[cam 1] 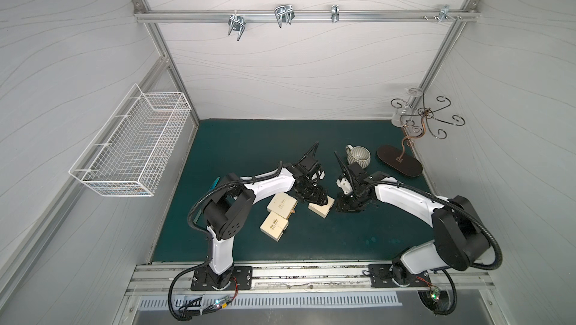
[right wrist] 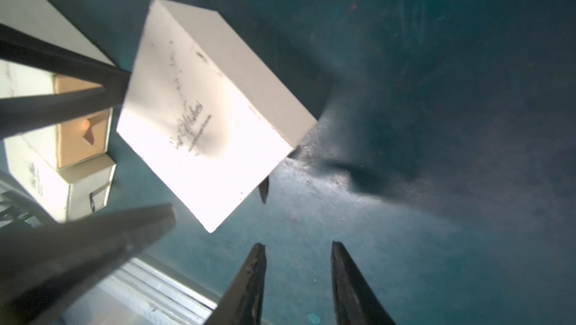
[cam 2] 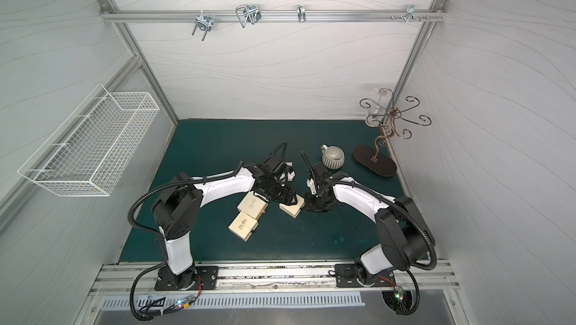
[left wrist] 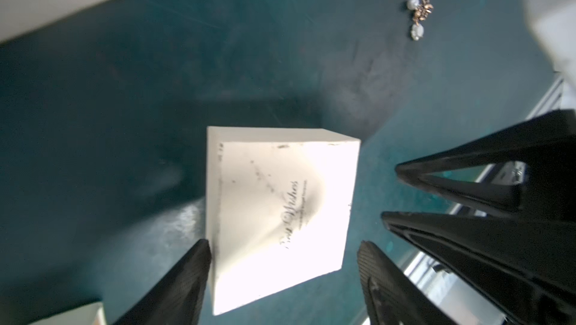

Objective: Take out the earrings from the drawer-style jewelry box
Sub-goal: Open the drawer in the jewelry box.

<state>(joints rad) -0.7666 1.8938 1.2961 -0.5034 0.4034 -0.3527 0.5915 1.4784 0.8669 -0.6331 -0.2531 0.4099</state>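
Both spread: left gripper [left wrist: 283, 243] straddles cream box [left wrist: 280, 189] edges; right gripper [right wrist: 298, 244] empty above open mat [right wrist: 405, 183].

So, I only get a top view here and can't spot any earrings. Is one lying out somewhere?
Observer: Yes. The left wrist view shows an earring with pale beads lying on the green mat.
Operator: What's that left claw doing?
Observer: The left gripper has a finger on each side of a cream box; a sliver of mat shows beside one.
Operator: And the right one?
Observer: The right gripper is open, only mat between its fingers.
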